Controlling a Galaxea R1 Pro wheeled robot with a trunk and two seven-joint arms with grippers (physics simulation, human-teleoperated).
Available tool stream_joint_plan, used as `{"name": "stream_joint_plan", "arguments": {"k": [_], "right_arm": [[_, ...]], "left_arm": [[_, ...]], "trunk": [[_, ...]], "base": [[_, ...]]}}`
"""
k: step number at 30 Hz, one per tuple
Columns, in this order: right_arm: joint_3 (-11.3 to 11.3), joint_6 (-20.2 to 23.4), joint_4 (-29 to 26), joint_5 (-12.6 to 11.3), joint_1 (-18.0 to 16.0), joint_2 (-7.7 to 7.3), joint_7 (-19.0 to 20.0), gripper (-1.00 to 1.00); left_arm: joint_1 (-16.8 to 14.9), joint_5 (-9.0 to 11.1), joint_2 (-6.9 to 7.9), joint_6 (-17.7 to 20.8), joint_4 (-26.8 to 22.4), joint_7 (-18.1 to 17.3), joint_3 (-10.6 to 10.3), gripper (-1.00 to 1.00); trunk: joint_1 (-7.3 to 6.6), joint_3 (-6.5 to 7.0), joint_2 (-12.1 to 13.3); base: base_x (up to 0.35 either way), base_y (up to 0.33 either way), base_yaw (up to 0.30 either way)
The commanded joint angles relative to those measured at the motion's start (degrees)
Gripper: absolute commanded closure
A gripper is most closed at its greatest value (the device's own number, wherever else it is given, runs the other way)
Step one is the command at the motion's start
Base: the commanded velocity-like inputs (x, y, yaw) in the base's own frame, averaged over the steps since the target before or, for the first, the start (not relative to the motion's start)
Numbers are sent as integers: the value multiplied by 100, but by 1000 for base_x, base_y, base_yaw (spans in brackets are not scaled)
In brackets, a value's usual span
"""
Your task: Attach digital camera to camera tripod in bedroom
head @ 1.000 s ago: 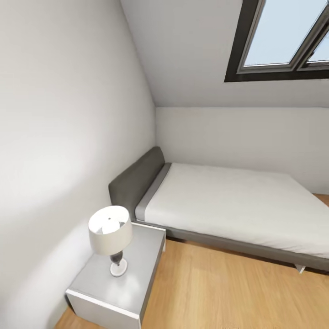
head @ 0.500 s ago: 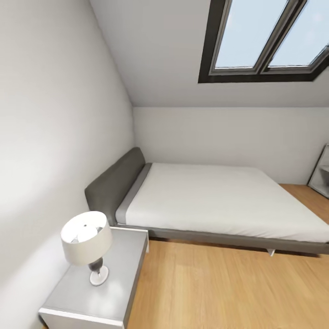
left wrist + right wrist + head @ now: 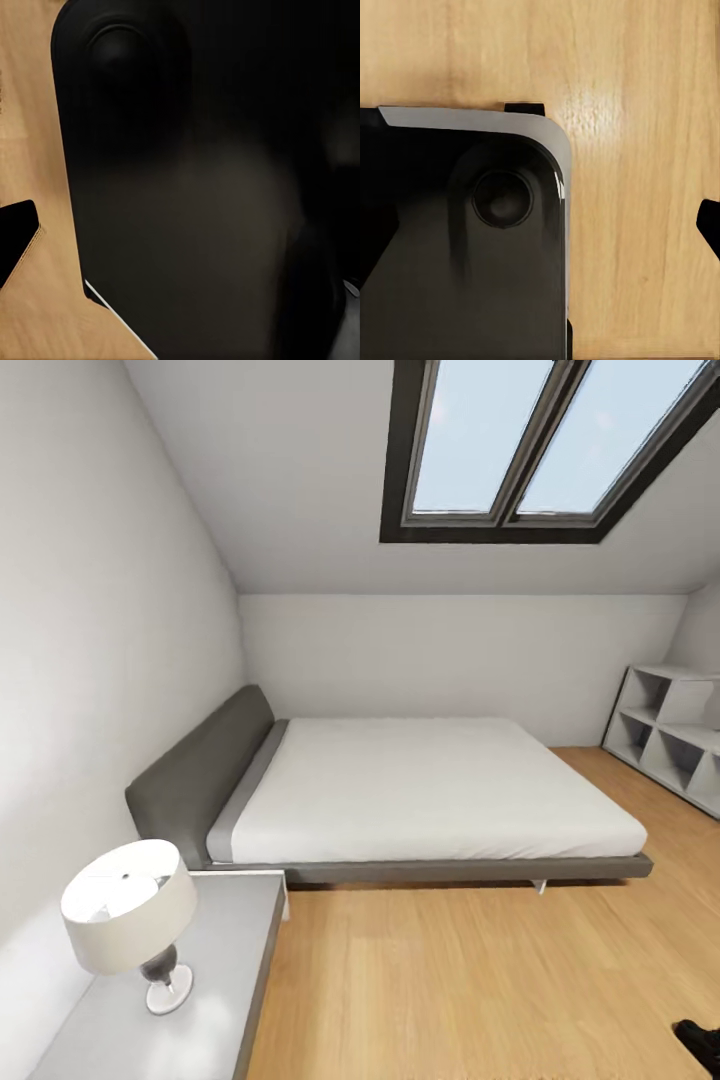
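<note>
**Pale plank floor lies open beside the grey bed**

Light wooden plank floor (image 3: 450, 980) runs wide and bare from the foot of the grey-framed bed with its white mattress (image 3: 420, 790) toward the near edge of the head view. The bed's padded grey headboard (image 3: 195, 775) stands against the white wall at left, and its long side edge borders the open floor. Just beside the headboard stands a grey bedside table (image 3: 235, 950) bearing a white-shaded lamp on a dark base (image 3: 130, 915); the table's edge meets the floor strip. A dark-framed double skylight (image 3: 530, 445) sits in the sloped ceiling. Pale grey cube shelving (image 3: 670, 735) lines the far right wall, well apart from the bed.

Both wrist views show a glossy black rounded robot body (image 3: 457, 247) above the wooden floor. I cannot tell how either gripper stands. A small black shape (image 3: 700, 1040) pokes in at the head view's lower right corner, too cropped to identify.
</note>
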Motion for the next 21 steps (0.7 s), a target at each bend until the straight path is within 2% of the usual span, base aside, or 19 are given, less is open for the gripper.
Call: {"name": "stream_joint_plan", "arguments": {"k": [1, 13, 21], "right_arm": [[1, -16, 2, -6, -2, 0, 3, -100], [1, -16, 2, -6, -2, 0, 3, -100], [1, -16, 2, -6, -2, 0, 3, -100]], "left_arm": [[3, -1, 0, 6, -11, -4, -2, -100], [2, -2, 0, 6, -13, 5, -2, -100], [2, -3, 8, 6, -11, 6, -2, -100]], "trunk": [[0, -5, -3], [0, -5, -3], [0, -5, -3]], "base": [[0, 0, -300], [4, 0, -300], [106, 0, -300]]}}
